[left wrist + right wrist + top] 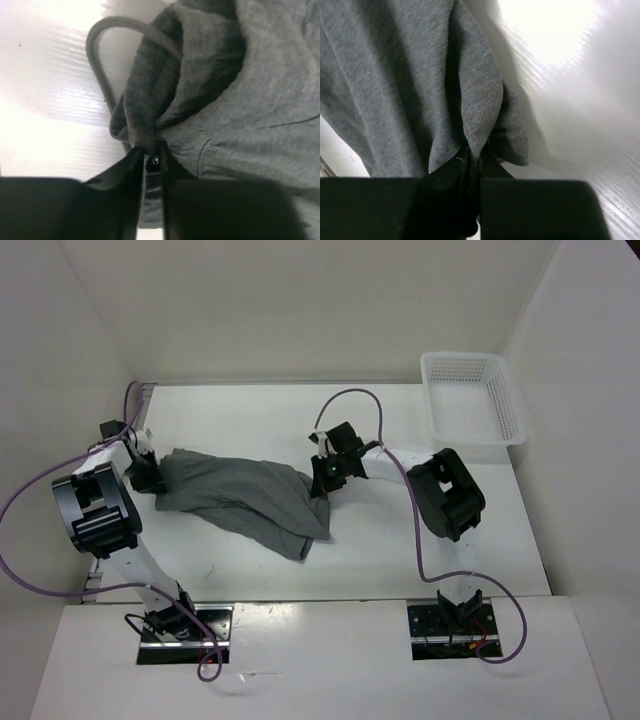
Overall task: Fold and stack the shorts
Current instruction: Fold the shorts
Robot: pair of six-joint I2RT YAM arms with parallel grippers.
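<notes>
The grey shorts [245, 498] lie crumpled across the left half of the white table, stretched between both arms. My left gripper [150, 476] pinches the shorts' left end; in the left wrist view its jaws [151, 159] are shut on a bunched fold of the waistband fabric [210, 100], with a grey drawstring loop [100, 55] hanging beside it. My right gripper [322, 478] holds the shorts' right end; in the right wrist view its jaws [474, 159] are shut on a gathered fold of grey fabric [410, 90].
A white plastic mesh basket [472, 398] stands at the back right of the table. White walls close in the table on the left, back and right. Purple cables loop off both arms.
</notes>
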